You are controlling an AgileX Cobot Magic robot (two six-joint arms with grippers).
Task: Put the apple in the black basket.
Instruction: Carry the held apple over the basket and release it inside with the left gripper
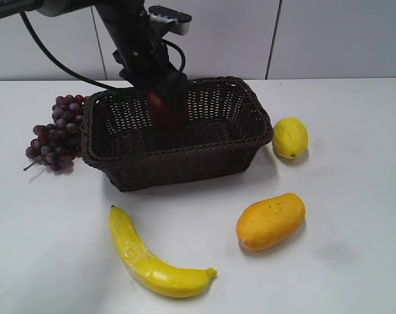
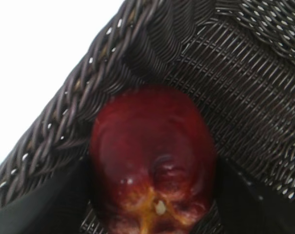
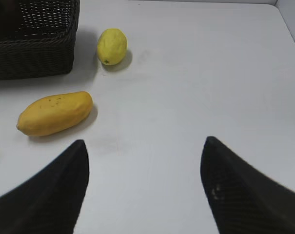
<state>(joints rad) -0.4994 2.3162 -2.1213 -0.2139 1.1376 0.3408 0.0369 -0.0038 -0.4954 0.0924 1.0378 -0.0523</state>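
The dark red apple (image 1: pixel 160 106) is held by my left gripper (image 1: pixel 166 104) inside the black basket (image 1: pixel 184 157), low near its back wall. In the left wrist view the apple (image 2: pixel 152 151) fills the middle, its paler dimpled end toward the camera, with a black finger on each side and the basket's woven wall and braided rim (image 2: pixel 113 53) behind it. My right gripper (image 3: pixel 143 146) is open and empty over bare table; it does not show in the exterior view.
A purple grape bunch (image 1: pixel 55 133) lies left of the basket. A lemon (image 1: pixel 290 137) sits at its right, a mango (image 1: pixel 270 220) and a banana (image 1: pixel 152 258) in front. The right wrist view shows the lemon (image 3: pixel 111 46), the mango (image 3: pixel 54 113) and the basket corner (image 3: pixel 35 53).
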